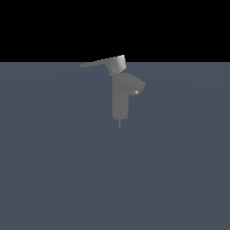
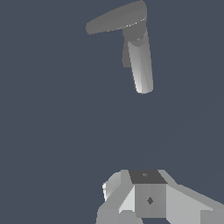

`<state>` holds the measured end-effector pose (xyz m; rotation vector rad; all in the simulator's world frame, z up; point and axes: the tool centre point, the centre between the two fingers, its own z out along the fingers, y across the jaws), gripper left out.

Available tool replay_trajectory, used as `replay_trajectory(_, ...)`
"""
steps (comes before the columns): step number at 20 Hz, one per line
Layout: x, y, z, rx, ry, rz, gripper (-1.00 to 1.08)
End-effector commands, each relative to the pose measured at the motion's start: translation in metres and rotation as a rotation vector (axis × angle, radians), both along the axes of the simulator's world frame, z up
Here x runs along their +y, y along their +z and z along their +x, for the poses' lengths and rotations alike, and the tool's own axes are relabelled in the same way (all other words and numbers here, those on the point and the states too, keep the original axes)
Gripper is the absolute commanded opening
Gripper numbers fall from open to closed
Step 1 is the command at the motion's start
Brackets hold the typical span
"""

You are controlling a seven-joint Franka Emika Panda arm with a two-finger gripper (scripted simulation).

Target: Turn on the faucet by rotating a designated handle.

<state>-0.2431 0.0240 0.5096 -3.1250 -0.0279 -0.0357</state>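
Note:
The grey faucet [image 1: 120, 101] stands upright on the blue-grey floor in the exterior view, its blocky spout [image 1: 134, 85] angled towards that view's right. The handle [image 1: 96, 63], a thin flat lever on a short cylindrical cap [image 1: 117, 65], points towards that view's left. The wrist view shows the faucet [image 2: 141, 65] from above with the handle [image 2: 113, 19] across its top. My gripper [image 2: 146, 176] shows only in the wrist view, well apart from the faucet. Its fingers form one block with no gap and hold nothing. The arm is out of the exterior view.
A flat blue-grey floor [image 1: 54, 170] spreads all around the faucet, under a black background. A thin pin [image 1: 119, 123] sticks down from the faucet's base.

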Motion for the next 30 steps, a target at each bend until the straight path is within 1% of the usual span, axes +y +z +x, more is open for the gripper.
replay_trajectory(1, 0.001, 0.0, 0.005, 0.005, -0.016, 0.009, -1.0)
replay_trajectory(5, 0.002, 0.0, 0.017, 0.016, -0.059, 0.03, -1.0)
replay_trajectory(9, 0.004, -0.002, 0.036, 0.035, -0.121, 0.056, -1.0)
replay_trajectory(15, 0.008, -0.009, 0.075, 0.078, -0.256, 0.098, -1.0)
replay_trajectory(19, 0.011, -0.018, 0.103, 0.112, -0.359, 0.117, -1.0)
replay_trajectory(24, 0.016, -0.034, 0.139, 0.154, -0.491, 0.127, -1.0)
replay_trajectory(30, 0.023, -0.058, 0.18, 0.199, -0.653, 0.118, -1.0)
